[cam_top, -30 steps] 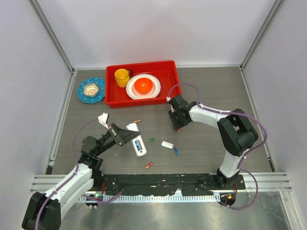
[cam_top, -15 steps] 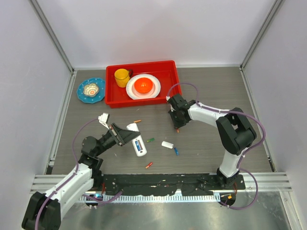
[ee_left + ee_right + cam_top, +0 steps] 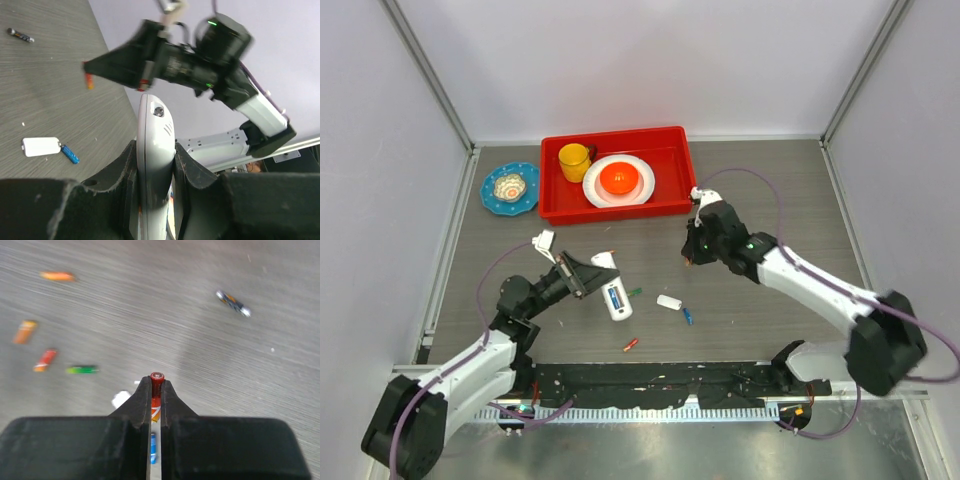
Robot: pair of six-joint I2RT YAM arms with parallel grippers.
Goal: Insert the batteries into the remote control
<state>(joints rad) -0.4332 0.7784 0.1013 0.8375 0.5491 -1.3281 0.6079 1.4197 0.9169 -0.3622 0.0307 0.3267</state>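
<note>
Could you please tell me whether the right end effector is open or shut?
Shut: the right end effector clamps a red battery, whose tip pokes out beyond the jaws.

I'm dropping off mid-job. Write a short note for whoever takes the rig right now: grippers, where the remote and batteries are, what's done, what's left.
Left gripper: shut on the remote control, held tilted with its open bay facing up.
Right gripper: shut on a red battery, raised above the table, apart from the remote.
On the table: white back cover with a blue battery beside it, a green battery near the remote, and a second red battery nearer the arm bases.
Done: cover off, one battery picked. Something blue shows in the bay; I cannot confirm what it is.
Left: seat the held battery, then any others needed.
</note>
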